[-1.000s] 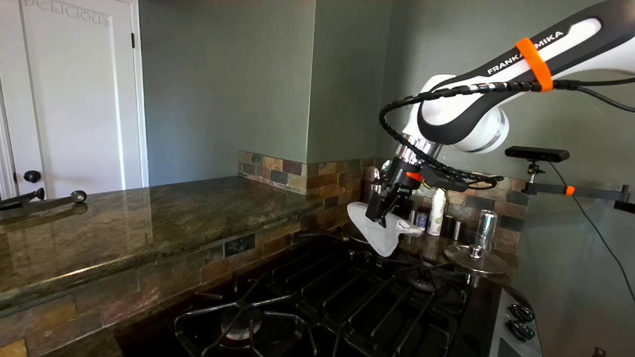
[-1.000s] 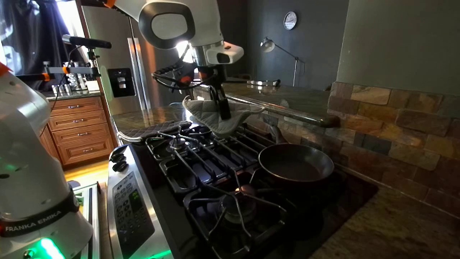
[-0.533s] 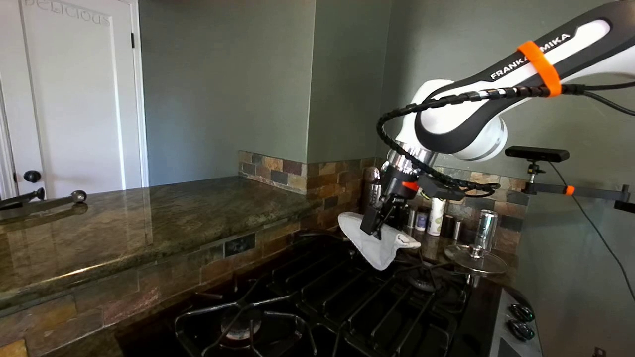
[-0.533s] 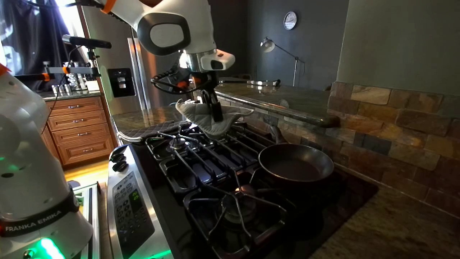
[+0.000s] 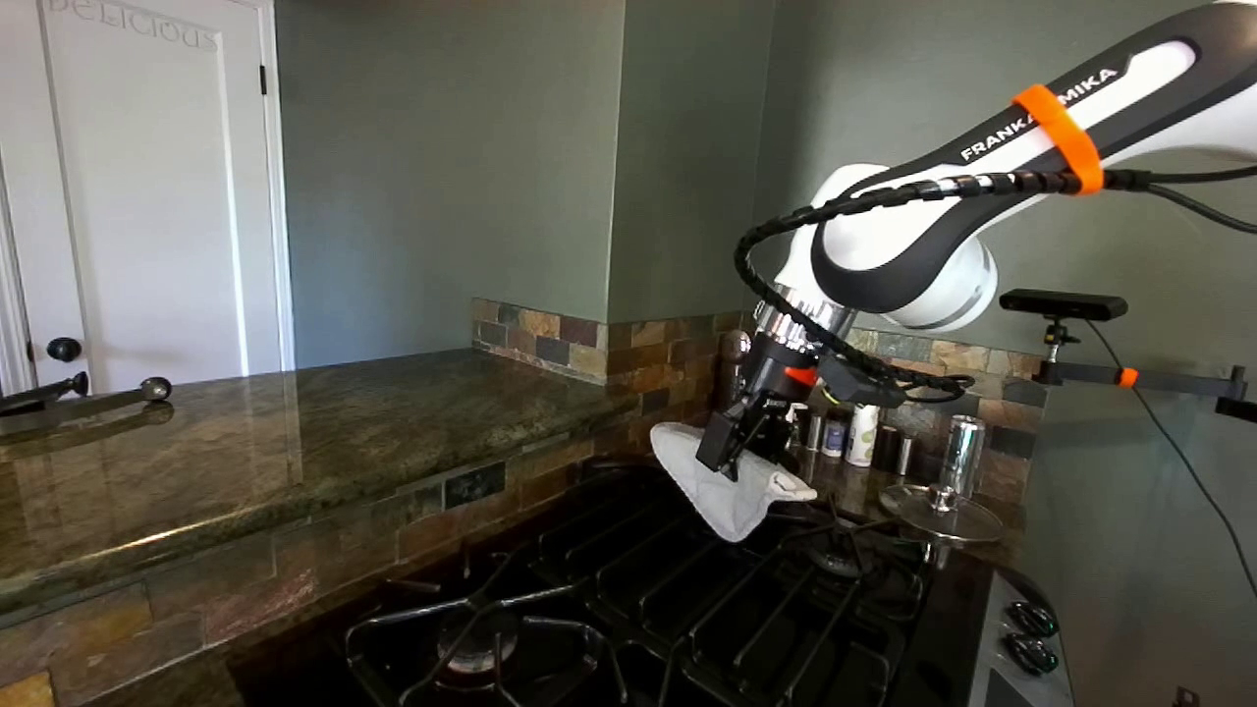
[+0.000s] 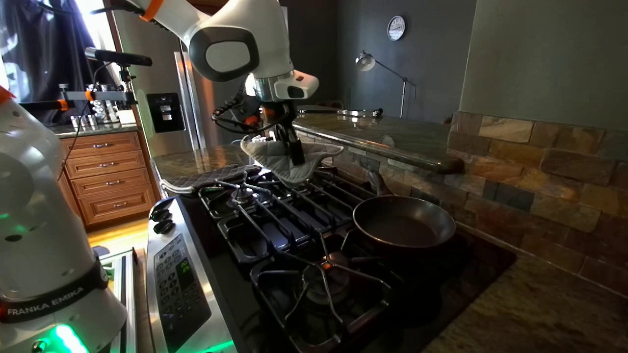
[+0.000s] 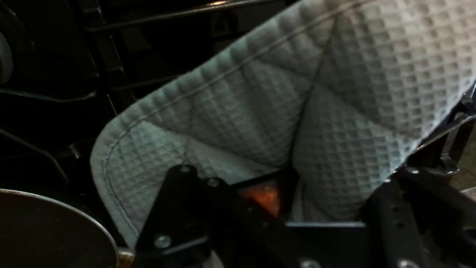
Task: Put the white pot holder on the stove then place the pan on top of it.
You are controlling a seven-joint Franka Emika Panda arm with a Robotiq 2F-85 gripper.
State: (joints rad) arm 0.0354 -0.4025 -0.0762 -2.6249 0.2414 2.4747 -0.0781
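My gripper is shut on the middle of the white pot holder, a quilted white pad. The pad sags and folds around the fingers. It is held tilted, apart from the grates of the black stove. The pot holder also shows in an exterior view and fills much of the wrist view. One fingertip is hidden by cloth in the wrist view. The dark pan rests on the stove by the tiled wall, its handle toward the raised counter. Its rim shows at the wrist view's lower left.
A glass lid, a steel canister and a white spray can stand behind the stove. The raised stone counter runs along the stove's side. A dark quilted pad lies beyond the stove. The control panel lines the front.
Over the last second my gripper has carried the pot holder away from the pan, further along the stove, with a smaller shift in the last half second. The pan has not moved.
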